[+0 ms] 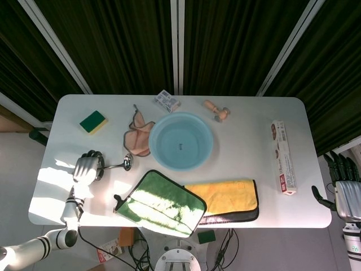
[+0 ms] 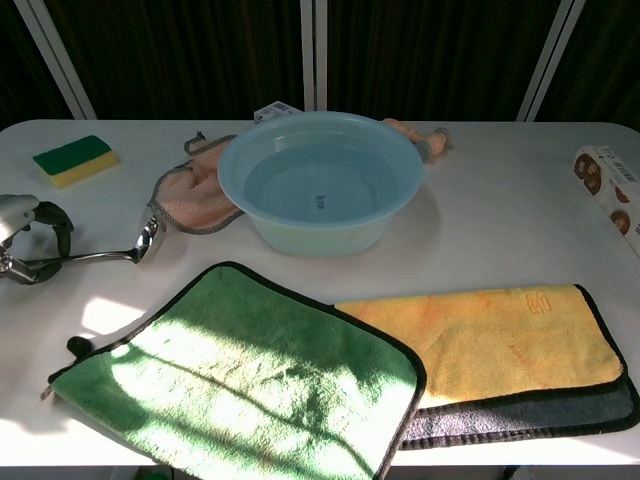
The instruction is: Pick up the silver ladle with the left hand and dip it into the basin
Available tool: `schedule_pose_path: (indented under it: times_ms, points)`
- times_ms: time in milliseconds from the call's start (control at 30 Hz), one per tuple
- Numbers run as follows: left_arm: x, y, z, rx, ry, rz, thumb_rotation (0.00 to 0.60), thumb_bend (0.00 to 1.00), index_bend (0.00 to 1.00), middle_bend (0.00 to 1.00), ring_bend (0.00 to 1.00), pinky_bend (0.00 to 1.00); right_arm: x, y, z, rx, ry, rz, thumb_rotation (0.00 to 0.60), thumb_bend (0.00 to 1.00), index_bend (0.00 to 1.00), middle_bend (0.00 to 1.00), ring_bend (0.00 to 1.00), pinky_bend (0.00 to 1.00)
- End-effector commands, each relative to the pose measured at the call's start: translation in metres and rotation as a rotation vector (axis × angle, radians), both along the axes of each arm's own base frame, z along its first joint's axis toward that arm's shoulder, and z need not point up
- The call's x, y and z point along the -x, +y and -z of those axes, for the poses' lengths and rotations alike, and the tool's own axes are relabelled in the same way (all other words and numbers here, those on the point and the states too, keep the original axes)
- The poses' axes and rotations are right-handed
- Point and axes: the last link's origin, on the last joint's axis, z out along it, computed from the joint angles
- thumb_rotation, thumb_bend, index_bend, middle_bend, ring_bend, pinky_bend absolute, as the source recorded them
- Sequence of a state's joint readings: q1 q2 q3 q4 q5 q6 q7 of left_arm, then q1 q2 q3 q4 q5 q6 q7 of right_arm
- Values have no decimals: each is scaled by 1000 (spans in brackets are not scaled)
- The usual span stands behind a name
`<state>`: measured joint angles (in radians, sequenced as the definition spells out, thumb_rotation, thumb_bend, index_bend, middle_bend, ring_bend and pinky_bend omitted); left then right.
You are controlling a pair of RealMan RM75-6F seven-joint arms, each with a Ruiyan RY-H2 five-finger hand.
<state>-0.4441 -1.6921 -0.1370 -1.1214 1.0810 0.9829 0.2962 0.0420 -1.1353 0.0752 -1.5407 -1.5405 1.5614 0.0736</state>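
1. One step is in hand: getting hold of the silver ladle. It seems the lift has not begun, because the ladle lies low on the white tabletop, with its scoop end pointing toward the basin.
2. Next, I think the left hand must raise the ladle, carry it to the right past the pink cloth, and dip the scoop into the blue basin.
3. The fingers of the left hand are curled around the end of the ladle's handle. They look closed on it, but the grip sits at the picture's edge, so I cannot tell how tight it is.
4. The right hand is off the far right side of the tabletop. Its fingers are spread apart and it holds nothing.
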Motion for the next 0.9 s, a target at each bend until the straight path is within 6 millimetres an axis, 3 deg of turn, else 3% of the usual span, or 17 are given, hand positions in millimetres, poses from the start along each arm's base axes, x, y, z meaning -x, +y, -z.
schedule_pose_path:
  times_ms: [33,500,900]
  points:
    - [1,0,0,1,3,0,600,386,514,273,131,234,0,0,0,3,0,0,600,324,0,0,0,0]
    - [1,1,2,-2,11,8,600,389,540,279,131,233,1,0,-1,6,1,2,600,324,0,0,0,0]
    - [-5,2,-5,-43,-89,69,600,531,658,389,219,279,1,-1,-1,3,1,2,600,324,0,0,0,0]
